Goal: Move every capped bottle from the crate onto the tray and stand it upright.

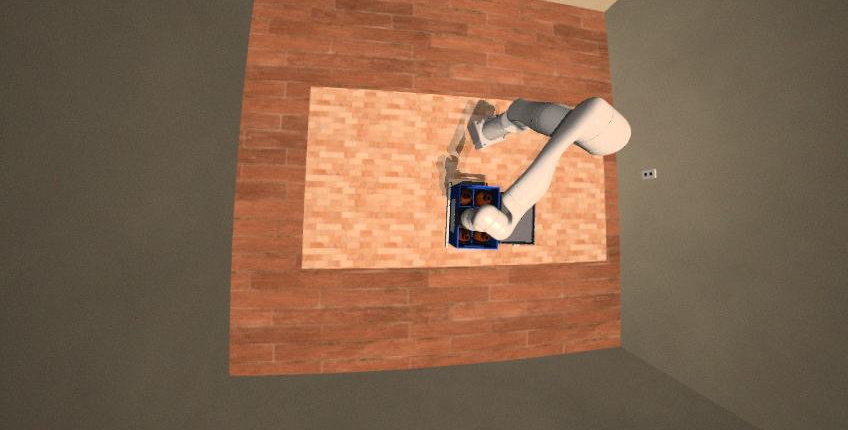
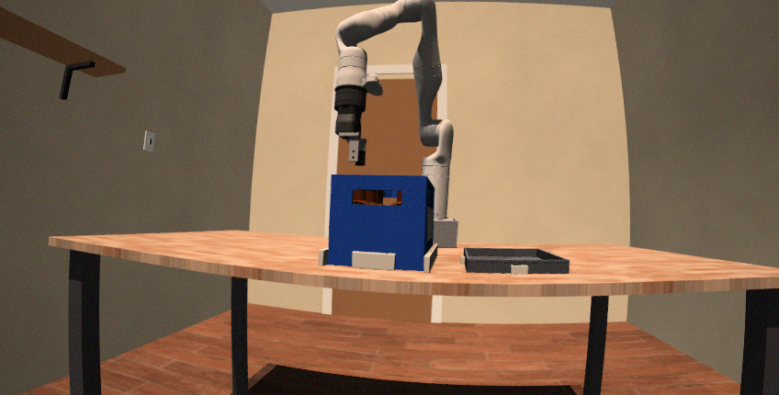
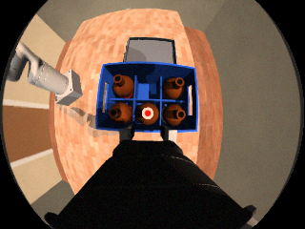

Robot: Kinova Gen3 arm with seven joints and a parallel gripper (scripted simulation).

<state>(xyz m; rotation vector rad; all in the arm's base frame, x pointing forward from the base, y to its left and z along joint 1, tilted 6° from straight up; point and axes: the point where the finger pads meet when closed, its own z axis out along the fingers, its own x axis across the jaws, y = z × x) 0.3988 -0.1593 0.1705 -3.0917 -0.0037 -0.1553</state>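
A blue crate (image 3: 148, 97) with divided cells stands on the wooden table and holds several brown bottles. One bottle in the near row's middle cell has a white and red cap (image 3: 148, 114). The bottles beside it (image 3: 118, 113) (image 3: 174, 114) and in the far row (image 3: 121, 84) (image 3: 172, 86) show dark open mouths. My gripper (image 2: 355, 153) is open and empty, pointing down a little above the crate (image 2: 379, 221). In the wrist view its fingertips frame the capped bottle. The dark grey tray (image 2: 515, 261) lies just right of the crate and shows nothing inside.
The arm's base (image 2: 445, 232) stands on the table behind the crate. Small beige blocks (image 2: 373, 260) sit against the crate's foot, and one (image 2: 519, 269) sits at the tray's front edge. From above, my forearm covers part of the crate (image 1: 472, 205) and tray (image 1: 523, 223).
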